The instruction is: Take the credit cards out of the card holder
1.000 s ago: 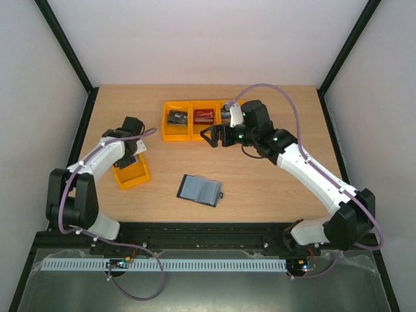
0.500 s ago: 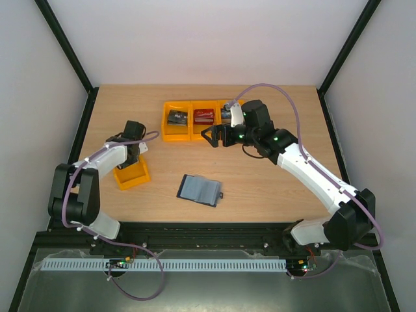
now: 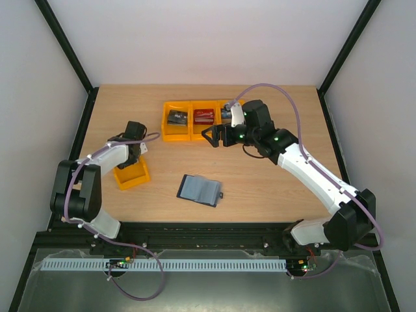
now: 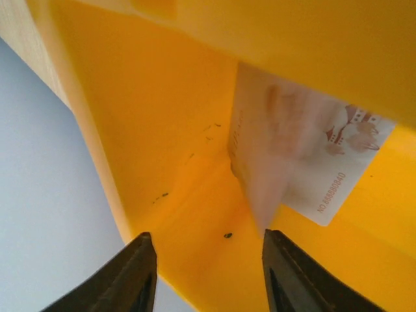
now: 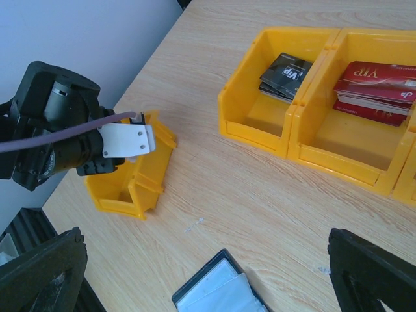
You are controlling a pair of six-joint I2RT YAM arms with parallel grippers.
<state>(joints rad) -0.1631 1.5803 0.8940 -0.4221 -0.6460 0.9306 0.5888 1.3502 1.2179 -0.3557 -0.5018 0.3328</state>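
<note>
The card holder (image 3: 199, 190) lies open on the table, dark with pale clear sleeves, also at the bottom of the right wrist view (image 5: 221, 292). My left gripper (image 4: 208, 273) reaches into a single orange bin (image 3: 132, 174), jaws apart with nothing between them. A white credit card with red marks (image 4: 318, 156) leans, partly blurred, against the bin's inner wall just beyond the right finger. My right gripper (image 3: 211, 138) hovers open above the table near the row of bins, its fingertips wide apart beyond the card holder's far end (image 5: 208, 266).
A row of orange bins (image 3: 177, 133) stands at the back middle; one holds black cards (image 5: 286, 75), the one beside it red cards (image 5: 377, 91). The single bin (image 5: 130, 175) sits near the table's left edge. Black frame posts bound the table.
The left arm has shifted a little, its elbow swinging inward, while its gripper stays at the single bin. The right arm and the card holder have not moved.
</note>
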